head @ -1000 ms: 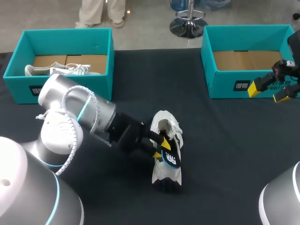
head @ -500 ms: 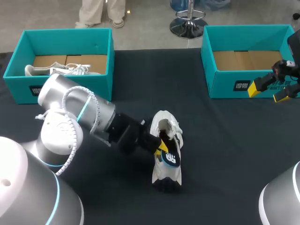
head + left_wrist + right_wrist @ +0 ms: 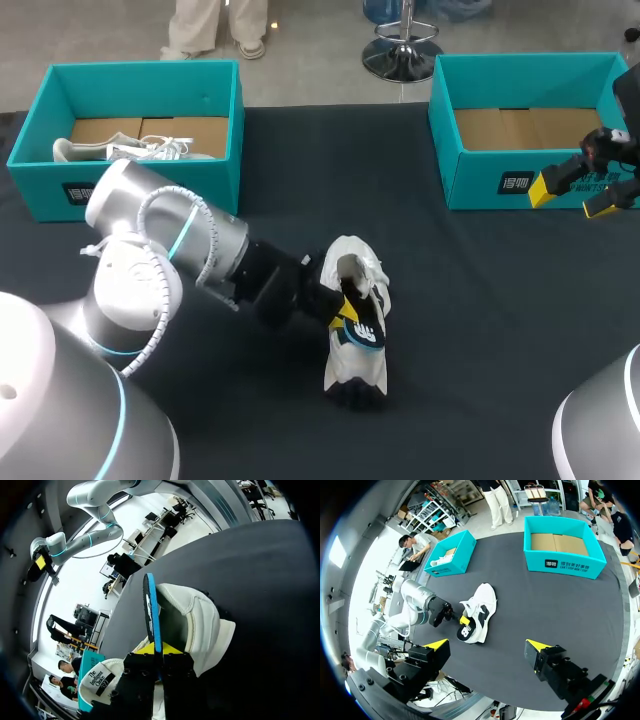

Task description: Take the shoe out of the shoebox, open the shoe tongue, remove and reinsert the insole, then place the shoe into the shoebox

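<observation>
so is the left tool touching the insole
Touching. The left wrist view shows the insole edge-on, pinched between the two fingers of the left tool, its far end over the shoe.

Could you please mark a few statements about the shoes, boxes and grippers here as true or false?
1. The white shoe lies on the table between the two shoeboxes. True.
2. The right gripper is shut on the insole. False: it hangs open by the right shoebox; the left gripper grips the insole at the shoe.
3. The left shoebox holds a second shoe. True.
4. The right shoebox holds a shoe. False: only its cardboard floor shows.
</observation>
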`<state>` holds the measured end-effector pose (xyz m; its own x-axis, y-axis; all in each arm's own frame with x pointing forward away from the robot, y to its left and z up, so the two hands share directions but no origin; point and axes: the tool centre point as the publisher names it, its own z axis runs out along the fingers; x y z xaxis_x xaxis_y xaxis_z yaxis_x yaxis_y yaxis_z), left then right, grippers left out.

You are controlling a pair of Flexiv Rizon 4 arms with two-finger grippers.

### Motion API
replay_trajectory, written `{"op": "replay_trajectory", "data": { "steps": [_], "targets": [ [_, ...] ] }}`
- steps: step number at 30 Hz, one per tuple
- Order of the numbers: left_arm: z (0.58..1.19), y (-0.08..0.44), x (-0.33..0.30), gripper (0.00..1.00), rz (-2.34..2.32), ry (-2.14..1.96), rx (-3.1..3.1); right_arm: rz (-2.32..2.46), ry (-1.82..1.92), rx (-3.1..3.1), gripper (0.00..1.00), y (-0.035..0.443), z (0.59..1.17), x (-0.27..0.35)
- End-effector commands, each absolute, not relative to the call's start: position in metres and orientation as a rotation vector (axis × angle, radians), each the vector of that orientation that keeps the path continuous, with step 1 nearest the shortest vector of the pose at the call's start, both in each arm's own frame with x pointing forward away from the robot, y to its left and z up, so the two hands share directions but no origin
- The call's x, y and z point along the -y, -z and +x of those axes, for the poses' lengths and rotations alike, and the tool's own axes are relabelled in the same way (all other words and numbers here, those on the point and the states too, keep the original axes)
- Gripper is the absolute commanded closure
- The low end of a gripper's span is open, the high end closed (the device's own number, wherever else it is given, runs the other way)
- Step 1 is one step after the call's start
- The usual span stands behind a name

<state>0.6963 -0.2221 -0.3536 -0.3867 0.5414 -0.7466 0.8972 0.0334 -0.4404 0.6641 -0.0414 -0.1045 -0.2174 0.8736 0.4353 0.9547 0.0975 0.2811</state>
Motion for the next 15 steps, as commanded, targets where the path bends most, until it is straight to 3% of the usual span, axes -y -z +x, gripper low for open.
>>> {"op": "replay_trajectory", "data": {
  "steps": [1, 4, 15],
  "targets": [
    [0.696, 0.353, 0.22, 0.73, 1.454, 1.294, -1.944, -1.857, 0.758, 2.204, 0.0, 0.104, 0.668, 0.04],
    [0.693, 0.348, 0.217, 0.65, 1.451, 1.296, -1.94, -1.857, 0.758, 2.204, 0.0, 0.104, 0.668, 0.04],
    [0.679, 0.339, 0.215, 0.66, 1.459, 1.329, -1.909, -1.857, 0.758, 2.204, 0.0, 0.104, 0.668, 0.04]
  ]
}}
